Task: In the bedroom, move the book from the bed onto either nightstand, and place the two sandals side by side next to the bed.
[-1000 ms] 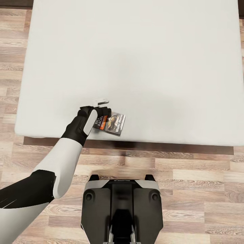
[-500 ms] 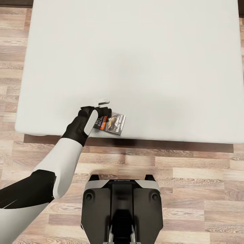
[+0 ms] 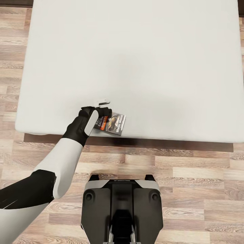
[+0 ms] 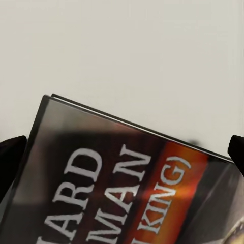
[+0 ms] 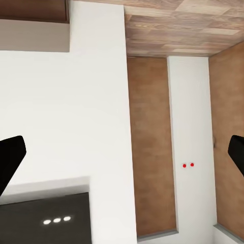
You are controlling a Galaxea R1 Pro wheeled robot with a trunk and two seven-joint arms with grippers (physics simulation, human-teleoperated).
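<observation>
My left black pincer (image 3: 98,113) is spread wide over the small dark paperback book with the orange band (image 3: 112,123), which lies near the front edge of the big off-white mattress bed (image 3: 135,61).

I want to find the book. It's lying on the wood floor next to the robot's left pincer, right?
Not quite. The book lies on the bed's white mattress, near its front edge, not on the wood floor. The head view shows it beside the left pincer.
</observation>
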